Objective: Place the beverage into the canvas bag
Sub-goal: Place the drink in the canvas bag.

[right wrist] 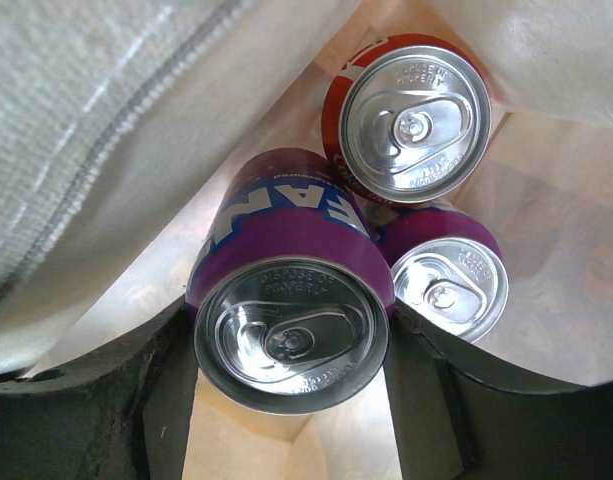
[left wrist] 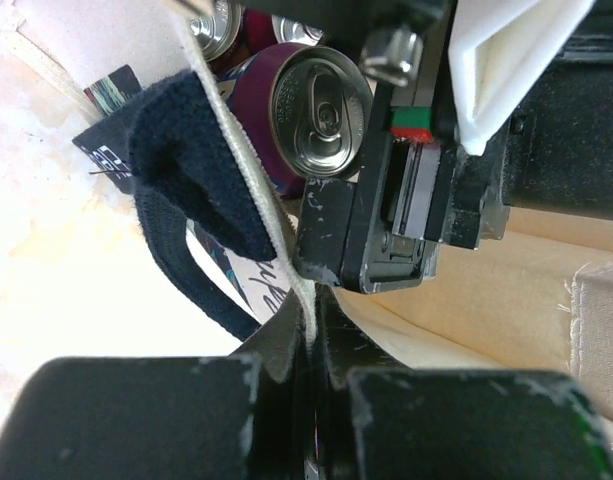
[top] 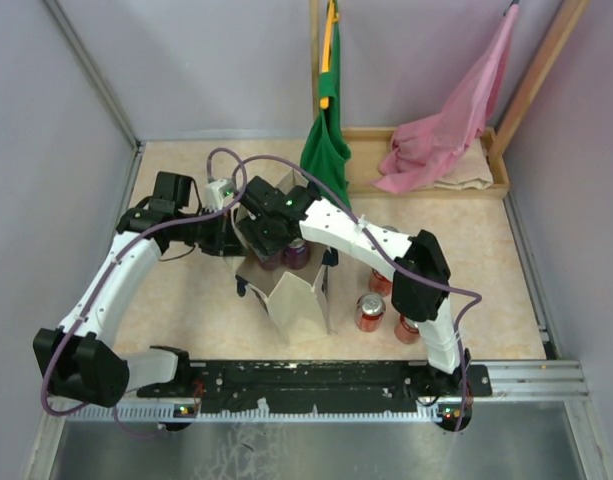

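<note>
Starting at the left, we are seeing the left claw (left wrist: 312, 345) pinching the rim of the canvas bag (top: 296, 305). Its jaws are closing fully on the cream fabric just beside the navy strap (left wrist: 201, 170), and this is holding the mouth open. The bag is standing upright in the middle of the table, between the two arms. Moving right, the right claw (top: 271, 238) is reaching over the bag's mouth. It is gripping a purple can (right wrist: 291, 335) by its sides, jaws about half open around the body, top end facing the wrist camera. That can is hanging within the bag's walls, above a red can (right wrist: 411, 120) and a second purple can (right wrist: 451, 285) already sitting at the bottom. Further right, three loose red cans (top: 370, 312) are waiting on the table near the right arm, with a green cloth (top: 326, 150) and a pink cloth (top: 446, 130) hanging behind. We are judging this as the lowering step, not yet the release. The next move is calling for the can to go down into the free floor space beside the two below. Then the jaws should be widening and lifting straight out, while the left claw is holding the rim so the wall is not folding in.
</note>
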Controlling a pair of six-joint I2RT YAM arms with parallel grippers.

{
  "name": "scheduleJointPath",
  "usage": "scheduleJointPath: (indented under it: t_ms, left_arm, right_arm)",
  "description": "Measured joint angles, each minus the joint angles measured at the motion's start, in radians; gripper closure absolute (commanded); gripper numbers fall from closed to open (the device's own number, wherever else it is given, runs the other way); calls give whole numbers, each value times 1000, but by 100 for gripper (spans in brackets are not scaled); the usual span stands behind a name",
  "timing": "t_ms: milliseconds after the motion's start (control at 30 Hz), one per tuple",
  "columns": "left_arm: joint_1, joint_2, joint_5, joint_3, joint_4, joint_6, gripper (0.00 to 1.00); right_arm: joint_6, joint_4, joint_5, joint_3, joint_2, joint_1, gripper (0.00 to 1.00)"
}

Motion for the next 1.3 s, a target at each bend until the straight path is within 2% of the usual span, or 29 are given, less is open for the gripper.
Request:
scheduleJointPath:
  t_ms: [667, 1300]
  left_arm:
    - [4, 21, -77, 45, -45, 114, 100]
    - [4, 30, -80, 57, -48, 115, 100]
  right_arm:
    - [-148, 119, -31, -101, -33, -21, 100]
    - [-140, 164, -29, -133, -42, -22, 100]
